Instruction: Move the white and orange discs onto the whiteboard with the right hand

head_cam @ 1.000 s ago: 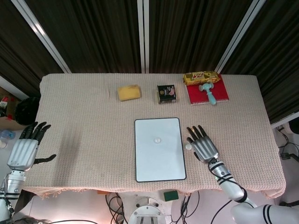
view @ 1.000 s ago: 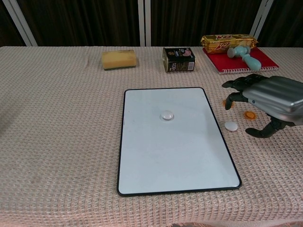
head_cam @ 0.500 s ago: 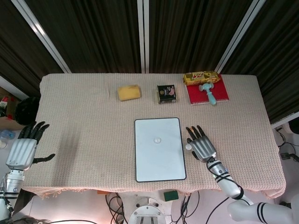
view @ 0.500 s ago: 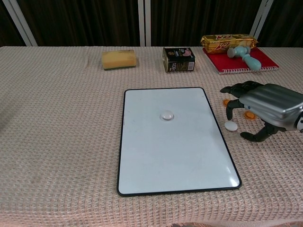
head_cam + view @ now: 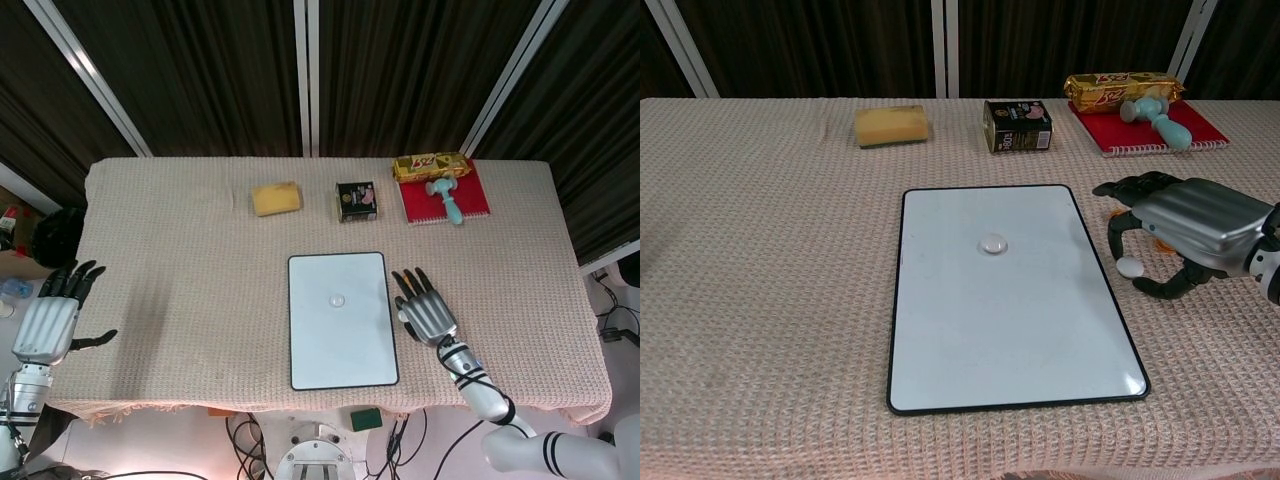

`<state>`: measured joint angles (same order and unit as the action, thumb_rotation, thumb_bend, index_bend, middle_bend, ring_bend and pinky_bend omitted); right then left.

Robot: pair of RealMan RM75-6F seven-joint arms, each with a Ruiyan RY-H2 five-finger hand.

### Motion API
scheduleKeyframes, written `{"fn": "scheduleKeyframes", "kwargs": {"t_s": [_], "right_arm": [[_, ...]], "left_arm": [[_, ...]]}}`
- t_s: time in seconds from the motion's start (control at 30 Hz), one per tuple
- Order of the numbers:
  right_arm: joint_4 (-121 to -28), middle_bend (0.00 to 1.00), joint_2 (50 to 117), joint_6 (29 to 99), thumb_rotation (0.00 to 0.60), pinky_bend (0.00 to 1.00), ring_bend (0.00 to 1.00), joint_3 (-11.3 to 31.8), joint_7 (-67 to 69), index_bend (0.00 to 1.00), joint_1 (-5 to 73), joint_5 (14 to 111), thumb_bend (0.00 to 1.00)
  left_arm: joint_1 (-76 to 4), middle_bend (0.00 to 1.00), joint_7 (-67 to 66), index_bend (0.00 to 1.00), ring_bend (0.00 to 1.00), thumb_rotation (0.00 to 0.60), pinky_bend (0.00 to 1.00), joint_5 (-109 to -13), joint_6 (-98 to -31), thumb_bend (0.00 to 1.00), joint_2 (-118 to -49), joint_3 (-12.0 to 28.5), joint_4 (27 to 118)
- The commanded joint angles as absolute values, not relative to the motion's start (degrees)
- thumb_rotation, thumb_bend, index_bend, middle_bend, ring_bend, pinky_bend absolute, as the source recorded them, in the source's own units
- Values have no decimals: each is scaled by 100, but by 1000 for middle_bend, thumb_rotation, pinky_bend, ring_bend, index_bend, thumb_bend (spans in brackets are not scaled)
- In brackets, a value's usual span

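- A white disc [image 5: 1130,268] lies on the cloth just right of the whiteboard [image 5: 1010,330]; another disc [image 5: 992,244] sits on the board.
- An orange disc [image 5: 1161,240] peeks out under the right hand [image 5: 1185,224], whose thumb and finger are closing on the white disc's edges.
- The left hand [image 5: 50,318] hangs spread and empty off the table's left edge.
- Writing on the dark tin [image 5: 1018,126] and the yellow packet [image 5: 1120,86] is too small to read.

The right robot hand [image 5: 1185,225] hides all but a sliver of the orange discs [image 5: 1160,233] in the chest view and covers them entirely from the head camera. The left robot hand [image 5: 48,320] is out of the chest view.
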<state>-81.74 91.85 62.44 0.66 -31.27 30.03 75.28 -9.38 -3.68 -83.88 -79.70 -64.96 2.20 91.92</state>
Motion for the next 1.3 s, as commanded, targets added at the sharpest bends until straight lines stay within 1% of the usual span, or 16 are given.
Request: {"fn": "scheduleKeyframes", "kwargs": {"t_s": [0.03,0.1,0.27,0.53,0.87,1.3], "right_arm": [[-8158,16,9196,6276,600,0,0,80,-3101,560,2995,7577,386],[-8188,19,9180,6328,600,0,0,105,-3049,581,2998,7658,393],[-8331,20,9170,6315,600,0,0,305,-3058,582,3158,7771,393],[-8132,28,9533,5626,600,0,0,721,-3450,583,3688,7235,392],[-7813,29,9915,5320,600,0,0,838,-3896,583,4092,6934,391],[-7725,24,10073,5314,600,0,0,764,-3867,583,4226,6836,389]], "left_arm": [[-940,86,-372,128,0,512,106,-8369,-7960,39,-6495,225,9194],[-939,86,-372,129,0,511,106,-8371,-7968,39,-6493,228,9197],[-947,86,-377,129,0,512,106,-8380,-7951,39,-6494,221,9203],[-930,86,-318,128,0,511,106,-8386,-7981,40,-6473,220,9203],[-971,86,-232,128,0,511,106,-8312,-7874,39,-6482,241,9113],[-980,86,-229,128,0,513,106,-8305,-7863,39,-6491,243,9099]]}}
